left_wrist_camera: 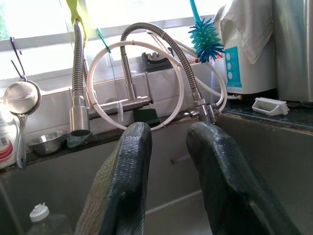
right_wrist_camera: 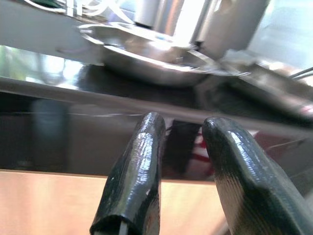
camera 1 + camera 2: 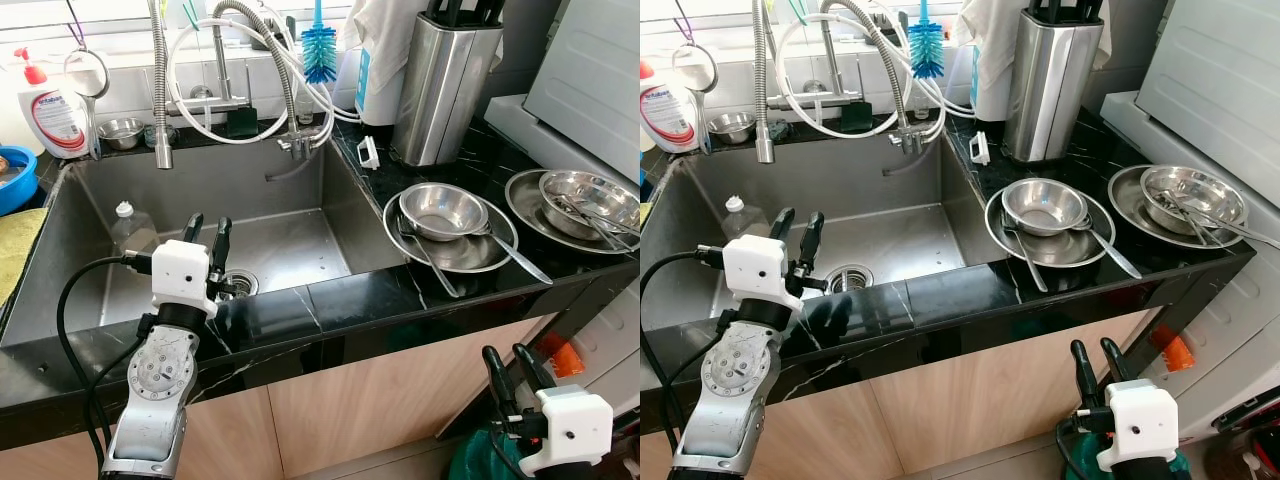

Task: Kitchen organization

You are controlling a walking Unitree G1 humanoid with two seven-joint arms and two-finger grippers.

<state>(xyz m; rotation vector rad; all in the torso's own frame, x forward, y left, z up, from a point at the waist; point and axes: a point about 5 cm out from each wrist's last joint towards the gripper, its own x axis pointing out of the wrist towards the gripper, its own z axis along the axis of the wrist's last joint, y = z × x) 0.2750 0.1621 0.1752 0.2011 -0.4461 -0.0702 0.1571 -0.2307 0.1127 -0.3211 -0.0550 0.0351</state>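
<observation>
A shallow round steel plate (image 3: 470, 252) sits at the front edge of the black marble worktop (image 3: 330, 300), just right of the steel sink (image 3: 290, 235), carrying a round steel bowl (image 3: 443, 208) and long spoons. A second steel plate with a bowl (image 3: 590, 200) lies near the right edge. The left gripper (image 3: 207, 240) hovers over the sink, jaws released and empty. The right gripper (image 3: 515, 372) hangs below the worktop, jaws parted, empty.

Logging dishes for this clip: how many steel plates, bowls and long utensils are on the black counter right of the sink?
Plates: 2, near plate and far plate
Bowls: 2, near bowl and far bowl
Utensils on the near plate: 2, spoon and second utensil
Total: 6; utensils in the far bowl uncountable.
</observation>
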